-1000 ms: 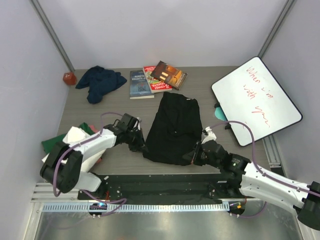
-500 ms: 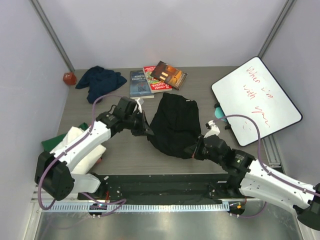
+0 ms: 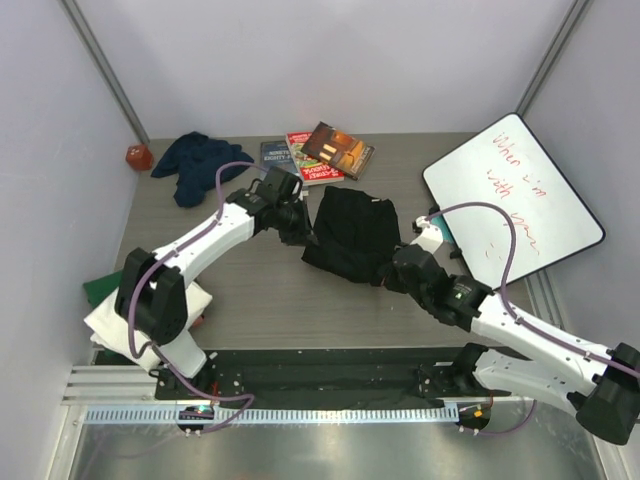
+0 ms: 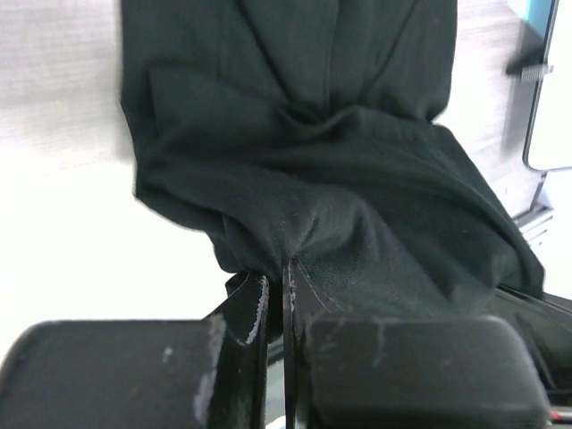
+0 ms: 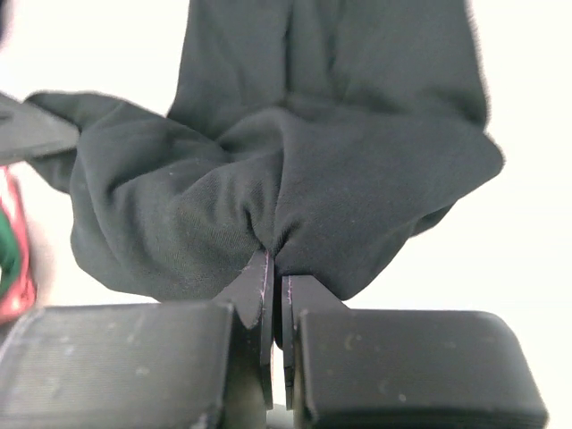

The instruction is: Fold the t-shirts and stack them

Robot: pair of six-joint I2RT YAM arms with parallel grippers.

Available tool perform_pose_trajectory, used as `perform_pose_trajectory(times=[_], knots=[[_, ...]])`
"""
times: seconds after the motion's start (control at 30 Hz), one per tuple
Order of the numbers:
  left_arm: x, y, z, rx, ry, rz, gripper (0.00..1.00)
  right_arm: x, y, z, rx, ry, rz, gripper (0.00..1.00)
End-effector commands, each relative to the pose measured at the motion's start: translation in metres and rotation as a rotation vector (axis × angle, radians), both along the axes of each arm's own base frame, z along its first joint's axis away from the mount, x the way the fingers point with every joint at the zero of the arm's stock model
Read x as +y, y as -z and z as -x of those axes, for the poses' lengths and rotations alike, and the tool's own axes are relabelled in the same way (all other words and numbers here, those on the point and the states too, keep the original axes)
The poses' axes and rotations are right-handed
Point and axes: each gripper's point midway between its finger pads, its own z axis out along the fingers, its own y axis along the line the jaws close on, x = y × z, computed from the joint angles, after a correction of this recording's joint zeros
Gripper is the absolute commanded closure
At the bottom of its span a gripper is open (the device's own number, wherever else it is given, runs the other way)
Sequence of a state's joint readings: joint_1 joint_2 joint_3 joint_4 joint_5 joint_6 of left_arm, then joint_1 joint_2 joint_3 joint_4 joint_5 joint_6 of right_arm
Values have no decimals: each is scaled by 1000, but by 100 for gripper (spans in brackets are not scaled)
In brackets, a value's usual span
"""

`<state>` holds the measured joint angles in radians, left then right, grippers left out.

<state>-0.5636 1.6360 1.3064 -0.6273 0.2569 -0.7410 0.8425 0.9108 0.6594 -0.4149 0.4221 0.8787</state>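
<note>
The left tool [image 3: 302,234] is pinching one edge of the black t-shirt [image 3: 355,232], and the right tool [image 3: 386,272] is pinching the other. The black t-shirt is near the middle of the surface [image 3: 250,295], its near edge lifted between the two tools.

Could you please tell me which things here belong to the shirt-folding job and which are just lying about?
Belonging to the job:
- black t-shirt, gripped by the left pincer and right pincer
- navy t-shirt
- folded white shirt
- green shirt

Just lying about:
- books
- whiteboard
- small red object
</note>
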Motion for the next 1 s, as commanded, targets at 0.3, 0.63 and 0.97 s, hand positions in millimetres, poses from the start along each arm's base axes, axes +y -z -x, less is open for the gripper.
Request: perform_pose_trajectory(times=[0.3, 0.63, 0.97], knots=[[-9, -23, -77, -93, -40, -14, 100, -22, -37, -79, -93, 125, -31, 99], [-13, -7, -98, -78, -35, -23, 100, -9, -32, -113, -79, 102, -63, 99], [-38, 4, -143, -78, 1, 20, 100, -19, -40, -145, -152, 184, -55, 99]])
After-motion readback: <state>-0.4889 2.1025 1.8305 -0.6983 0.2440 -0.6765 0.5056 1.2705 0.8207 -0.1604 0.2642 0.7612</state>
